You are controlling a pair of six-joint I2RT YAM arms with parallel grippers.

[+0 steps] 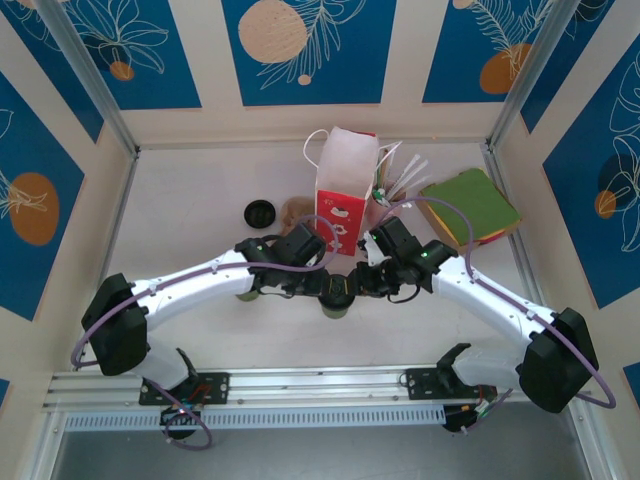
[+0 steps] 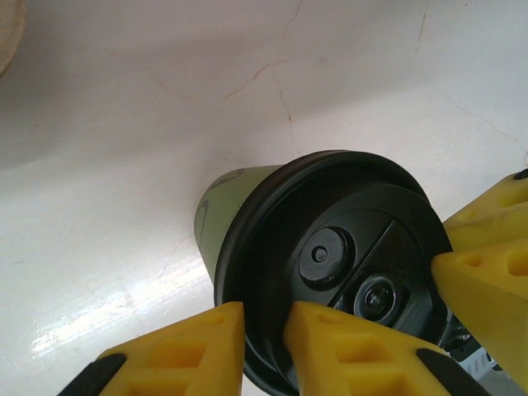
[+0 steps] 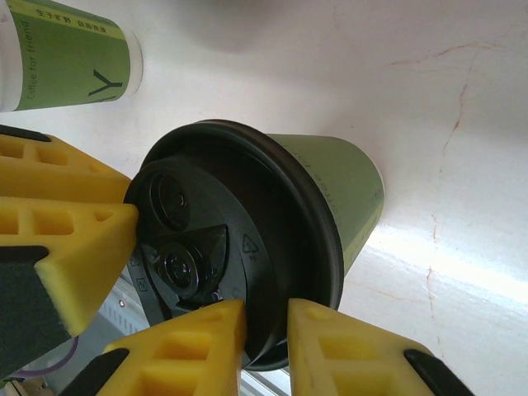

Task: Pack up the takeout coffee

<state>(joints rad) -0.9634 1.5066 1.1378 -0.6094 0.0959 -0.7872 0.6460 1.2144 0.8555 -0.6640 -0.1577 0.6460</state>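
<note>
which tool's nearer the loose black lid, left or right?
Left. Left tool grips the takeout coffee near-right of the loose black lid; right tool grips it from farther right.

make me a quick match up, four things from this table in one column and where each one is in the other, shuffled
Things:
1. takeout coffee
2. loose black lid
3. red-and-white bag
4. green sheets

Places:
a. just right of the bag
b. pinched at its lid rim by the left gripper and the right gripper
c. back centre, standing upright
d. lying left of the bag

Pairs: 1-b, 2-d, 3-c, 4-a
</note>
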